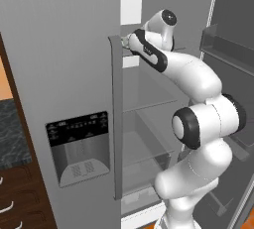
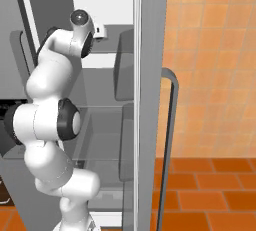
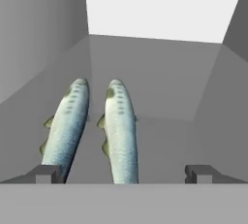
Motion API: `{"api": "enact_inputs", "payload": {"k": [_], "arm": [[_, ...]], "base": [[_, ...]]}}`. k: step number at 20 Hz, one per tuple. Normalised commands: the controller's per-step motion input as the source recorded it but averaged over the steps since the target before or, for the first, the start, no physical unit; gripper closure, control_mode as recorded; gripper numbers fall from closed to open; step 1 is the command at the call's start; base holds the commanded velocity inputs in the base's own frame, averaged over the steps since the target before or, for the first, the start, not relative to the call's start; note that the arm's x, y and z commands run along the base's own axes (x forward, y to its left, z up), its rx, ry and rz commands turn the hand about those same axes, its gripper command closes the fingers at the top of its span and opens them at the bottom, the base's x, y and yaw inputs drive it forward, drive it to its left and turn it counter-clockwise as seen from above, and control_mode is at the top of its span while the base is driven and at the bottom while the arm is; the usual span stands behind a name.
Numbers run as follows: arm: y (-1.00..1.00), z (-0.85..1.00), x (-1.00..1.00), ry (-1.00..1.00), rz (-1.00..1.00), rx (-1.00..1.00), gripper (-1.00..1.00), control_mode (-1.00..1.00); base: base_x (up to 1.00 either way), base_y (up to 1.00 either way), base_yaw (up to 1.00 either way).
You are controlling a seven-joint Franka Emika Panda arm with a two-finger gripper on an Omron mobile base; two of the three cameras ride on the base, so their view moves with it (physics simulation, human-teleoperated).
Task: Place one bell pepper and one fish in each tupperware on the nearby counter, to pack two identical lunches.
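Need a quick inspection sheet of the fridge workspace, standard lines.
Surface: grey fridge shelf, walled on both sides.
Job's things: two fish lying side by side, lengthwise, apart; peppers and tupperware nothing seen.
Clutter: nothing seen.
End effector: end effector open, empty, reaching into the fridge; the right-hand fish lies between its fingertips, the left one by the left tip.
Cables: nothing seen.
Surroundings: fridge door with dispenser, orange tile wall.

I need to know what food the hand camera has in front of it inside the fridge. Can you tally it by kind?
Pale silvery grey-green slim fish: 2 (one on the left, one on the right), lying side by side on the grey fridge shelf.
Total: 2
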Motion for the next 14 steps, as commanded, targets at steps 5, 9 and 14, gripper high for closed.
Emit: {"api": "enact_inputs", "payload": {"k": [5,9,14], "arm": [[0.00,-0.05,0.33,0.07,-0.01,0.00,-1.00,-1.00],[0.00,-0.25,0.08,0.03,0.00,0.00,-1.00,-1.00],[-0.08,-0.10,0.00,0.01,0.00,0.00,-1.00,-1.00]], "base": [[0.00,0.00,0.00],[0.00,0.00,0.00],[0.00,0.00,0.00]]}}
